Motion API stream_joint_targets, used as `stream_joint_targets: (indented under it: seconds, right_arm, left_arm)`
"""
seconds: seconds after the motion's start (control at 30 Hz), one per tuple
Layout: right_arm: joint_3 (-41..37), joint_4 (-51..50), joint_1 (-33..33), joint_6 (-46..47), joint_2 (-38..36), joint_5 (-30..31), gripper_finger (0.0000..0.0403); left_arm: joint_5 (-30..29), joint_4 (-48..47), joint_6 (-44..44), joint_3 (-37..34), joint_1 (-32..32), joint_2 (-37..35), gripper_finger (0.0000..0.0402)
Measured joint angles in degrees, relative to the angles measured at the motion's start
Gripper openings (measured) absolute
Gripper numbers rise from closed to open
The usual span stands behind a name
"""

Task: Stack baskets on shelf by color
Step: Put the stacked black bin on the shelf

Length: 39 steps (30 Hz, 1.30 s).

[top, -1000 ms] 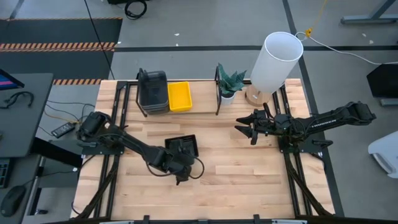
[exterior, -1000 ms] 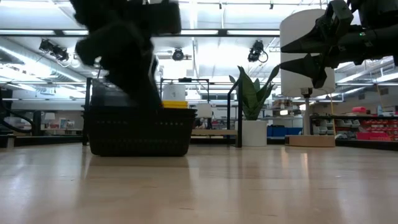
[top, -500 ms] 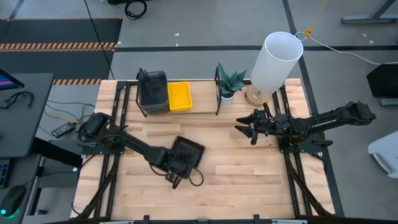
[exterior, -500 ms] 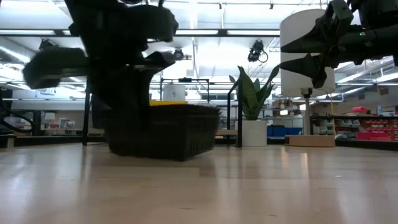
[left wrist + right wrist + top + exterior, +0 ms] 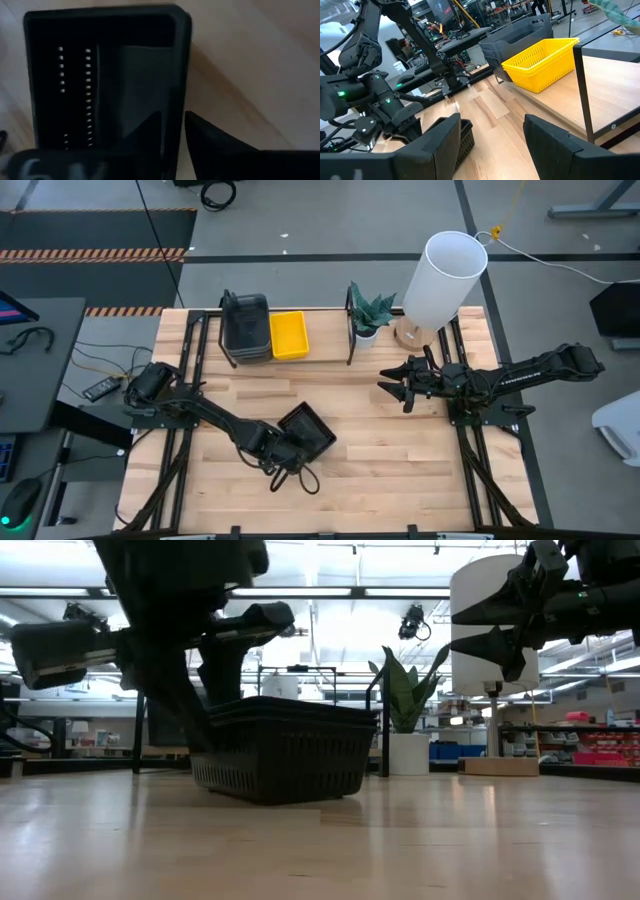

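Observation:
A black mesh-sided basket (image 5: 310,430) sits at the table's middle, turned diagonal to the edges. My left gripper (image 5: 291,444) is partly open around its near-left wall. On the light-wood shelf (image 5: 325,342) at the far edge stand a stack of dark baskets (image 5: 246,325) and a yellow basket (image 5: 289,335) beside it. My right gripper (image 5: 386,387) hovers open over the table's right half, touching nothing. In the low view the black basket (image 5: 285,752) shows under the left arm. My left gripper (image 5: 172,120) straddles the black basket's side wall (image 5: 180,85) near a corner. One finger is inside the basket and the other finger (image 5: 220,147) is outside it. The fingers come from above and from the near-left. The basket's bottom rests on the table.
A potted plant (image 5: 370,313) stands at the shelf's right end frame. A tall white lamp (image 5: 440,278) stands on the far right of the table. Bare wood lies between the black basket and the shelf (image 5: 600,85), and along the near edge.
My left gripper has turned about its wrist at the black basket. The basket has swung from square with the table edges to diagonal, and has shifted slightly toward the table's right and near edge. The right arm has kept still.

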Motion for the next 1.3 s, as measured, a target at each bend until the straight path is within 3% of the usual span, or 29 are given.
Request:
stream_joint_targets:
  seconds: [0.27, 0.6, 0.77, 0.9, 1.13, 1.3]
  right_arm:
    - [0.0, 0.0, 0.0, 0.0, 0.0, 0.0, 0.0221]
    - [0.0, 0.0, 0.0, 0.0, 0.0, 0.0, 0.0221]
    - [0.0, -0.1, 0.0, 0.0, 0.0, 0.0, 0.0221]
    - [0.0, -0.3, 0.0, 0.0, 0.0, 0.0, 0.0221]
    - [0.0, -0.4, 0.0, 0.0, 0.0, 0.0, 0.0221]
    - [0.0, -0.4, 0.0, 0.0, 0.0, 0.0, 0.0221]
  left_arm:
    - [1.9, 3.1, -15.0, 0.0, 0.2, -4.3, 0.0128]
    - [-2.9, 16.9, -55.4, 0.1, 2.7, -6.9, 0.0148]
    - [1.1, 21.8, -61.5, 1.5, 3.3, -4.3, 0.0159]
    - [2.1, 15.8, -62.5, 8.2, 2.5, -0.6, 0.0175]
    - [-2.3, -5.6, -69.0, 23.6, 1.7, 9.1, 0.0177]
    - [-2.7, -10.8, -69.9, 28.3, 1.9, 13.6, 0.0187]
